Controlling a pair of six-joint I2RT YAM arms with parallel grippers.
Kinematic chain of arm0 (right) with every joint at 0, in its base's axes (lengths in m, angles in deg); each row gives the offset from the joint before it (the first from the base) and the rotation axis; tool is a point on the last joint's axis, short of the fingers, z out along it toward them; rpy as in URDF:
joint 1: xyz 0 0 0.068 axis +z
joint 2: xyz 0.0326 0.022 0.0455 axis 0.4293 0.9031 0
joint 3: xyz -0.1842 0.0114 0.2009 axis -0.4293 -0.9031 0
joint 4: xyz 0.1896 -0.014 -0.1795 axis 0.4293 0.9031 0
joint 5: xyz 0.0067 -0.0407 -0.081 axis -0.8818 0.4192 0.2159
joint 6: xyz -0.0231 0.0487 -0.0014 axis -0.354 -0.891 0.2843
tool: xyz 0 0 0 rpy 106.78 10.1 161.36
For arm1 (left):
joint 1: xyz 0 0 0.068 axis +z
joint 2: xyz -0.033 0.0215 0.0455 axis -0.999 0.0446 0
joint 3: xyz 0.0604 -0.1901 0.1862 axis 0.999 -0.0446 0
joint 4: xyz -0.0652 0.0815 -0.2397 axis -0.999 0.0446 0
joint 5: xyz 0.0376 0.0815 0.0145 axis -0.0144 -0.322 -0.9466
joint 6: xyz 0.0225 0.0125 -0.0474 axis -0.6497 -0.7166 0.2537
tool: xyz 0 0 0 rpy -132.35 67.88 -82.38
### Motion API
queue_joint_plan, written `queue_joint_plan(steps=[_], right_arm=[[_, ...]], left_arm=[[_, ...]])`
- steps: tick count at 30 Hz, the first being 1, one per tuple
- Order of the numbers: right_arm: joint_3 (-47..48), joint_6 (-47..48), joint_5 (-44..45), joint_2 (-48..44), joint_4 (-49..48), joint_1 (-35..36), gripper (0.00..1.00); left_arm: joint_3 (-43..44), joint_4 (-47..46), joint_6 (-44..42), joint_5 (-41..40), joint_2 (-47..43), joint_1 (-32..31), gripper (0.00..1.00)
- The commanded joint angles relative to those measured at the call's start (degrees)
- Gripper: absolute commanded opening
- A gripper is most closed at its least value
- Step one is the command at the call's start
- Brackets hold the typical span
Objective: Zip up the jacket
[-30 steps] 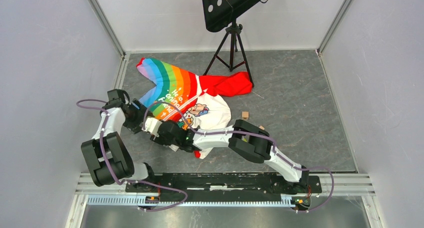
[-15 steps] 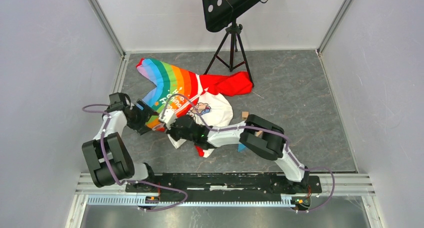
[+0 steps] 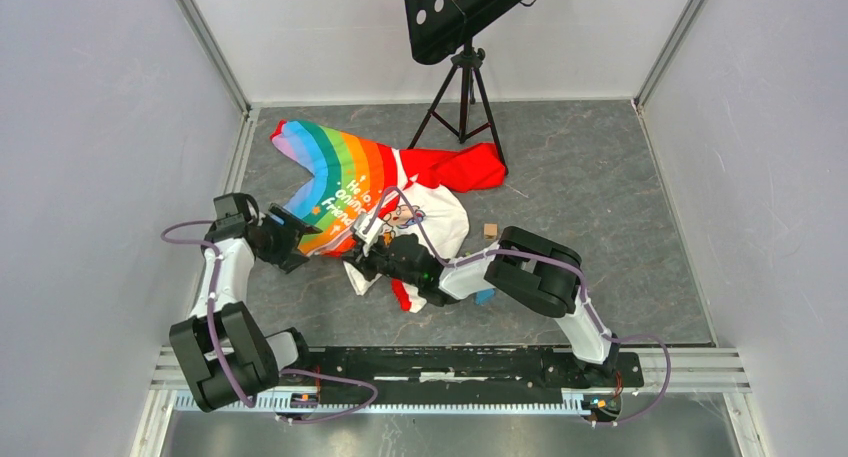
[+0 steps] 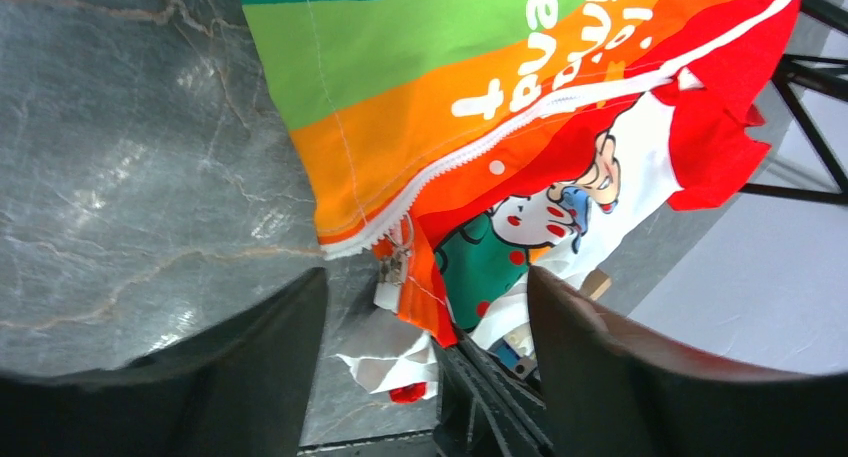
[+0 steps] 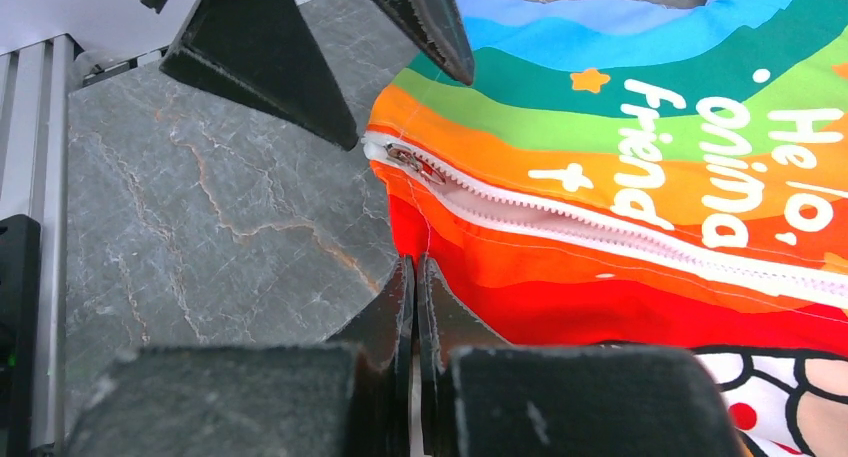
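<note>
Grey marbled counter (image 3: 600, 177), pale walls round it, black music stand (image 3: 463, 87) at the far end. The jacket (image 3: 350, 172) lies crumpled at the foot of the stand, with its hem the end farthest from the stand. Both arms meet at that hem.

My left fingers (image 4: 250, 377) stand wide, nothing between them. My right fingers (image 5: 392, 307) are pressed together at the hem's edge; I cannot tell whether cloth is caught.

Step in hand, as I judge it: getting hold of the slider (image 5: 405, 159), which sits right down at the hem. Next move calls for closing the left fingers on that small pull, then drawing it stand-ward along the teeth with the hem pinned.

Right wrist view shows the slider with the left tips just short of it; the top view hides the slider behind the wrists. All three views show the cartoon panel tucked beneath the rainbow one.
</note>
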Motion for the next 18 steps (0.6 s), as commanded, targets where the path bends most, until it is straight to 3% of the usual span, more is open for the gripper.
queue_joint_plan(steps=[1, 5, 7, 9, 14, 18], right_arm=[[-0.96, -0.96, -2.37, -2.32, -6.13, 0.03, 0.00], [-1.26, -0.87, -2.48, -2.40, -6.36, -0.02, 0.00], [-1.22, -0.76, -2.20, -2.41, -6.36, -0.02, 0.00], [-1.19, -0.81, -2.18, -2.41, -6.43, 0.00, 0.00], [-1.18, -0.74, -2.01, -2.29, -6.19, -0.02, 0.00], [-1.06, -0.70, -2.29, -2.16, -6.18, -0.01, 0.00]], left_arm=[[0.58, 1.78, 2.34, 2.30, -3.18, 0.36, 0.65], [-0.85, 1.94, 4.36, 3.11, -5.36, 0.32, 0.51], [-1.82, 1.94, 5.20, 3.13, -6.19, 0.33, 0.51], [-2.54, 2.58, 5.67, 2.41, -6.44, 0.32, 0.60], [-3.18, 3.33, 5.81, 0.92, -5.69, 0.32, 0.61], [-4.06, 0.56, 5.77, 2.57, -4.68, 0.29, 0.45]])
